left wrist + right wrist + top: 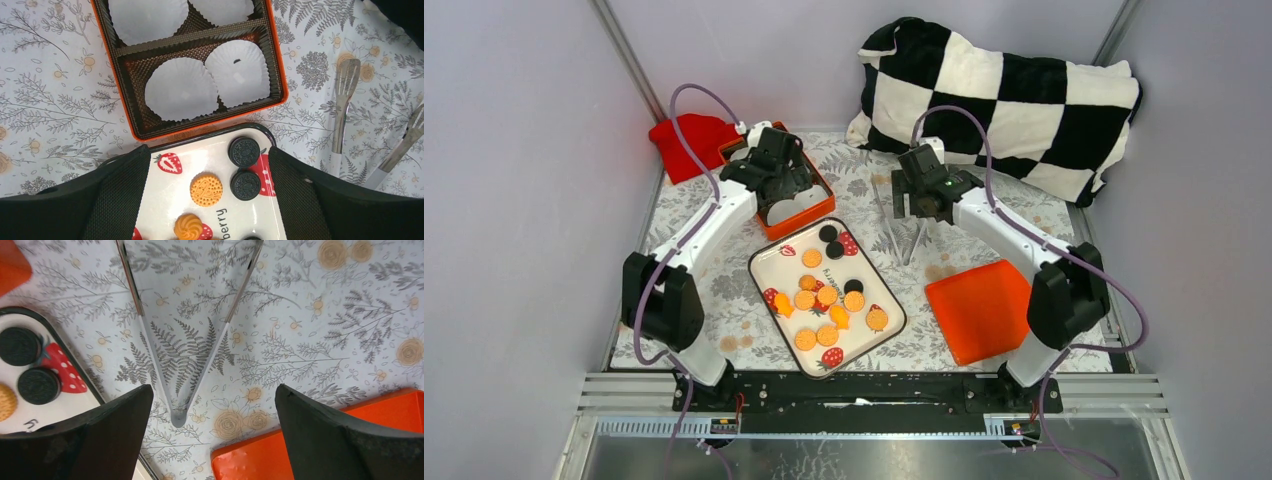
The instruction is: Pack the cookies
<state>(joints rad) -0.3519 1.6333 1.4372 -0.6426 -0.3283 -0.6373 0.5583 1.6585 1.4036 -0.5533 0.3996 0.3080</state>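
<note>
The cookies (829, 298) lie loose on the white tray (776, 276) at the centre of the top view, mostly golden discs with a few black ones at the tray's upper end. None is in the orange box (796, 230) just above the tray, whose paper cups (181, 95) are bare. The relation that matters most is between the right gripper (214, 390) and the metal tongs (178, 418) on the worktop. In the right wrist view the tongs form a V, with the hinge at lower centre, just inside the span of the fingers, and the two arms spreading toward the top edge. Their long axis therefore runs across the line joining the fingers, which would probably suit a straight descent onto the hinge end. This gripper is spread wide, holds nothing, and points down at the worktop with the forearm reaching in from the lower right of the top view. The left gripper (207, 150) is likewise wide open and empty. It hangs over the seam between box and tray, with two black cookies just below its span. That makes the left arm the nearer one to the cookies and the right arm the nearer one to the tongs.
</note>
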